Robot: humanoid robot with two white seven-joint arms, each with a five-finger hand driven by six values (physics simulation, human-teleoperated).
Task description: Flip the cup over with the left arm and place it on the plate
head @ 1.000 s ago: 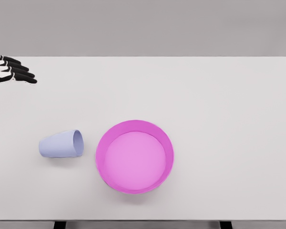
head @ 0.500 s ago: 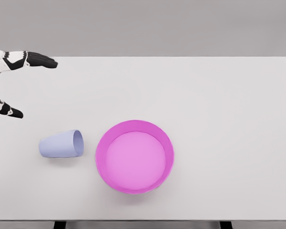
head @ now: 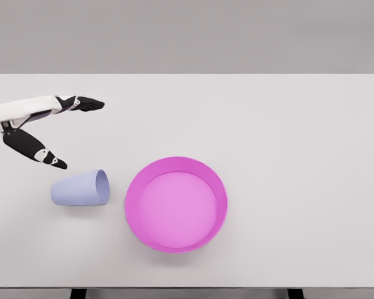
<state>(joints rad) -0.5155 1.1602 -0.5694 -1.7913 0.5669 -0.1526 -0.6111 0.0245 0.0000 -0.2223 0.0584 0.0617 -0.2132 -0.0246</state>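
I see my left hand [head: 40,128] with fingers spread apart above the cup [head: 80,188] (lying on its side), just beside the plate [head: 176,204] on the tabletop [head: 287,137].

A white table [head: 299,124] stands before a grey wall [head: 187,34].

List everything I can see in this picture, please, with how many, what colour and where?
cup: one, pale lavender, lying on its side left of the plate, its mouth facing the plate
plate: one, bright pink with a raised rim, near the middle front of the table
table: one, white, fills most of the view
left hand: one, white with black fingers, spread open above the table just behind the cup, not touching it
right hand: not in view
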